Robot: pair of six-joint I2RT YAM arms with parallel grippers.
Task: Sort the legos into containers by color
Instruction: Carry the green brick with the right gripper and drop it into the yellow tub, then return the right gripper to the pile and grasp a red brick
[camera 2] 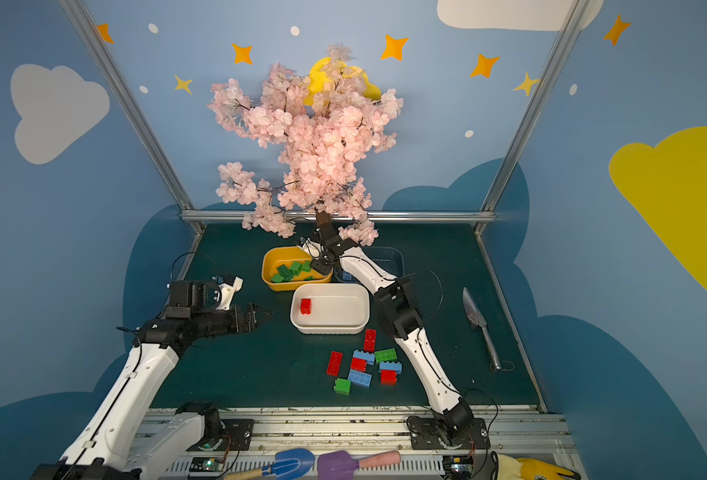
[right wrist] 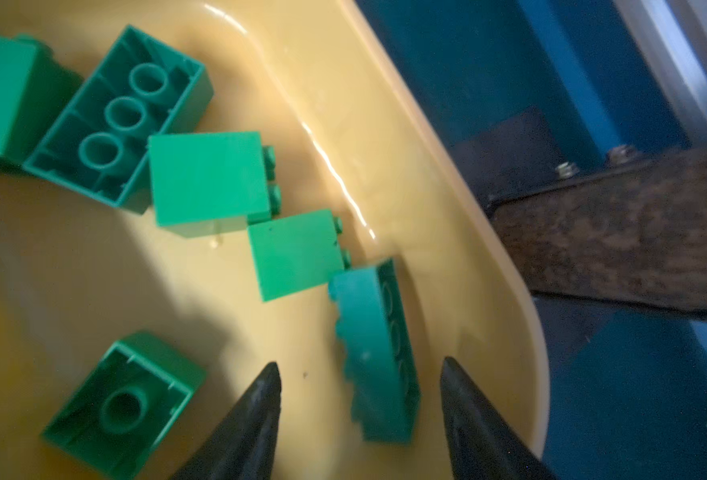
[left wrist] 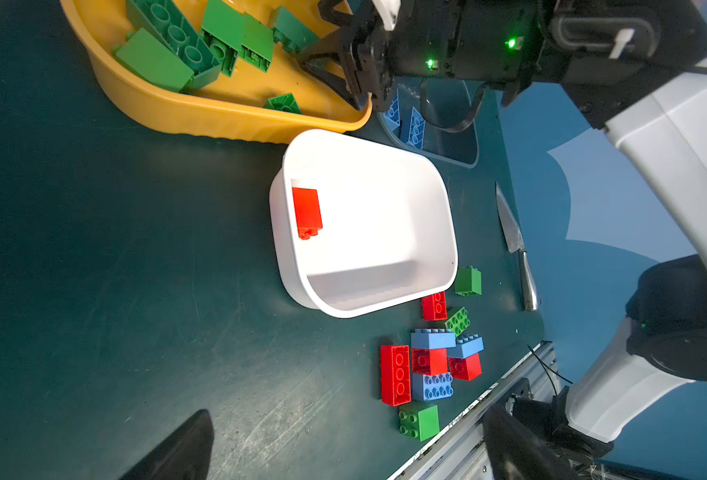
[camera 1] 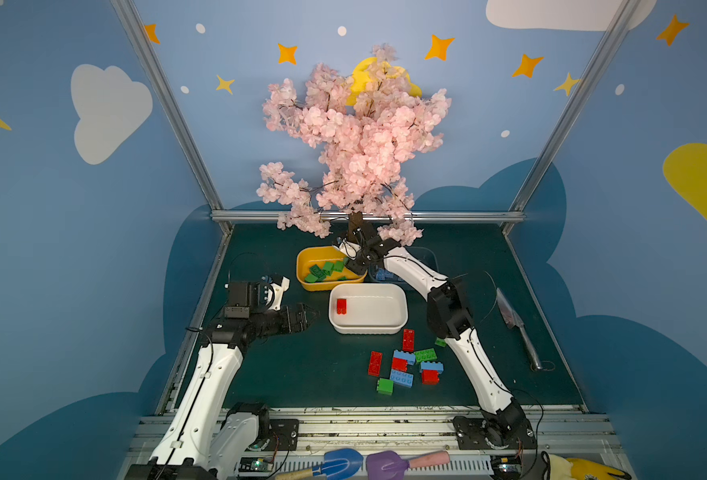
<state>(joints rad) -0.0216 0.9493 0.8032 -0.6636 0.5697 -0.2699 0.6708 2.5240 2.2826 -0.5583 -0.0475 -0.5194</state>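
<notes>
Over yellow tub [camera 1: 300, 268]: right gripper [right wrist: 362, 370] jaws apart, green brick [right wrist: 378, 332] loose and blurred between tips, other green bricks [right wrist: 206, 183] inside. Left gripper [camera 1: 313, 316] spread wide, empty, left of white tub [camera 1: 368, 330]. One red brick [camera 1: 341, 306] in white tub. Mixed bricks [camera 1: 401, 365] on mat just before it.

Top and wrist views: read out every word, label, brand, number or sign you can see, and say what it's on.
None can be read.
Green bricks in the yellow tub: no print visible; studs blurred.
Loose bricks, white tub: no markings visible.
Circuit board on the front rail: any print too small to read.
</notes>
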